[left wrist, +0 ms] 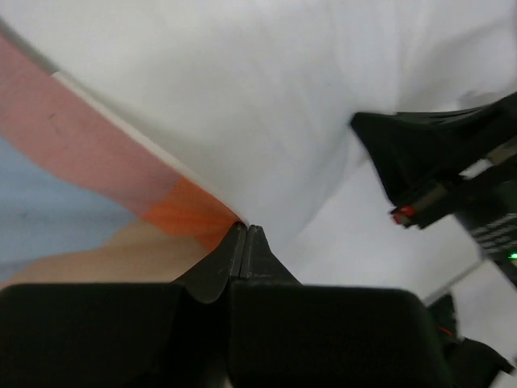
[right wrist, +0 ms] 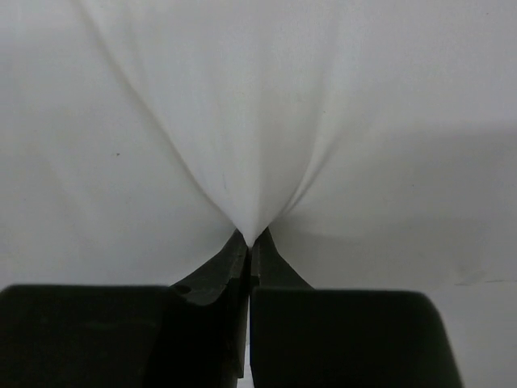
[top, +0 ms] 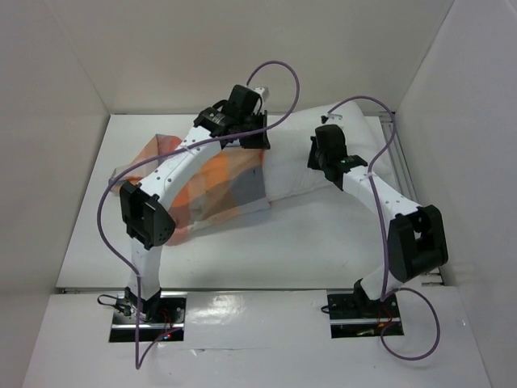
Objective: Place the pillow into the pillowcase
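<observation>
Tabletop (top: 283,242), smooth and white, fronts the overhead view. Past it lies the pillowcase (top: 214,182), thin limp cloth in orange, blue and grey checks. The pillow (top: 299,174), plump, plain white and softly creased, sticks out of its mouth toward 3 o'clock. The left gripper (left wrist: 245,236) is pressed closed on the pillowcase's pale hem, where orange cloth meets white; its own wrist camera shows that pinch. The right gripper (right wrist: 249,241), also seen at 3 o'clock in the left wrist view, is clamped on the pillow. It pulls the pillow's cloth into a smooth peaked tent with radiating folds, a detail the overhead view cannot show.
</observation>
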Motion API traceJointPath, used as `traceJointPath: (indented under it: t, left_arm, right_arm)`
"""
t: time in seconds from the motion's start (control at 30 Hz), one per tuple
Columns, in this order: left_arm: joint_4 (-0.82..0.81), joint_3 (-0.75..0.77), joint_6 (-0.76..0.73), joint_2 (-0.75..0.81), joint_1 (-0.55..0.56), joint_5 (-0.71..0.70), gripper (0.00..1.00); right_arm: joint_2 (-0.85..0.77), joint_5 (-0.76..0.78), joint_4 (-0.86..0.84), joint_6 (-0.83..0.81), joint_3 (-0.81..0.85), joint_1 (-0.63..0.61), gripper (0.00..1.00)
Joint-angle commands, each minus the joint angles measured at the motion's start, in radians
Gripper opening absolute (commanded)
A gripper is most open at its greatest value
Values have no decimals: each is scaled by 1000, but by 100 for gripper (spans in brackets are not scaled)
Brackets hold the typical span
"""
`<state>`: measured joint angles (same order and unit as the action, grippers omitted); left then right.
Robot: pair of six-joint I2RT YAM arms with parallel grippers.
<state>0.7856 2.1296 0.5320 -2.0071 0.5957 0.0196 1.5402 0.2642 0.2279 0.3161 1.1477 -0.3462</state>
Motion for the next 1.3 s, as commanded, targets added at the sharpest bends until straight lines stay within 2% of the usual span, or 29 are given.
traceJointPath:
  t: [0.0,0.17,0.3,0.47,0.63,0.77,0.8,0.9,0.93,0.97,1.03,1.1,1.13,1.17,1.2,1.23,1.27]
  left_arm:
    - [-140,81,77,-30,3,302,0]
    - [-206,262,189,-172,3,518,0]
    - [-368,283,313,-173,-43,655,0]
    - [-385,303,329,-171,-109,678,0]
    - [-385,313,329,-147,-123,678,0]
    - [-345,193,252,-72,-105,616,0]
    - [-345,82,243,-24,-105,599,0]
    - [-375,-106,211,21,-86,542,0]
    - [-359,-121,176,21,-76,519,0]
    - [-333,-122,154,21,-76,510,16]
    - [-217,-73,90,21,-85,476,38]
    - [-157,-47,48,51,-95,381,64]
    - [-138,-46,31,79,-105,335,84]
    - [-129,-72,-5,112,-105,242,92]
    - [-129,-100,-24,190,-105,191,94]
    - [-138,-134,-33,233,-105,133,94]
    - [-150,-240,-33,281,-105,29,86]
  right_arm:
    - [-60,-201,-162,1,-29,-23,0]
    - [-81,-257,-131,26,93,-156,0]
    - [-137,-223,-157,51,92,-243,0]
    - [-204,-184,-133,81,11,-266,0]
    - [-316,-16,-124,118,-54,-344,0]
    - [-310,89,-93,54,-54,-333,0]
    - [-286,89,-84,40,-54,-308,0]
    - [-184,78,-71,15,-45,-269,0]
    - [-171,78,-71,15,-45,-260,0]
    - [-170,78,-71,15,-55,-246,0]
    - [-190,58,-94,24,-78,-235,0]
    - [-212,35,-104,34,-101,-224,0]
    - [-225,26,-104,34,-101,-209,0]
    - [-226,26,-104,43,-101,-200,0]
    - [-226,26,-95,43,-101,-200,0]
    - [-226,26,-94,43,-101,-200,0]
    - [-226,14,-84,43,-92,-188,0]
